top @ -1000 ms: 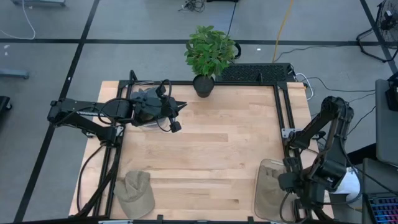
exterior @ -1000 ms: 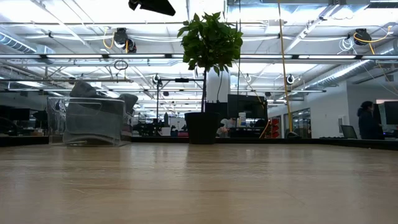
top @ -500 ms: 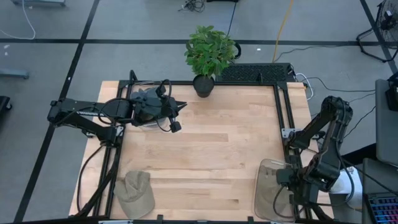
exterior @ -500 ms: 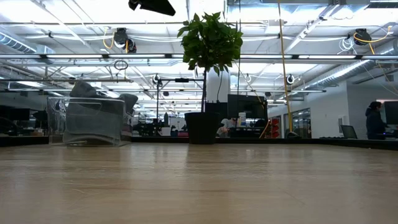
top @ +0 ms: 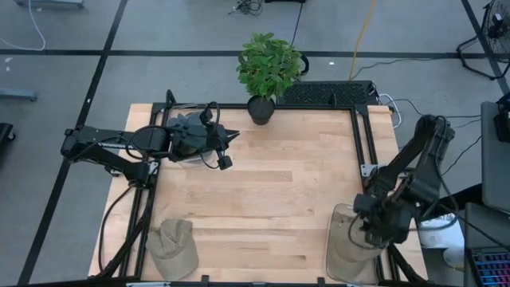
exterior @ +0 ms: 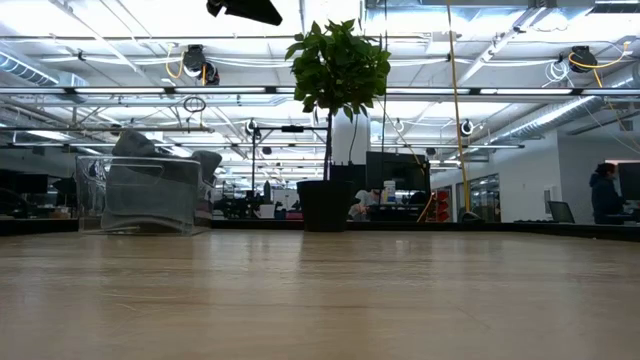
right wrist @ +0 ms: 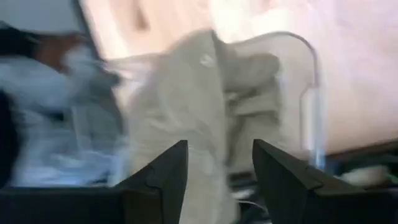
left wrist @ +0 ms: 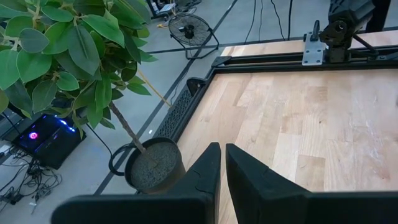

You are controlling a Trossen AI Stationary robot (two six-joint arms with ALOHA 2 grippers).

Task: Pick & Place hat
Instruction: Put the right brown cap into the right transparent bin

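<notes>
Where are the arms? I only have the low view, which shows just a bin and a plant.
Observer: The right pincer hangs open over a second bin, at the high view's lower-right table corner.
Operator: What's in that one?
Observer: Tan fabric, apparently hats.
Operator: And the left arm?
Observer: The left pincer is shut and points toward the plant, with the arm over your bin.
Operator: Is any hat out on the table?
Observer: Yes, a loose hat lies at the lower-left corner.
</notes>
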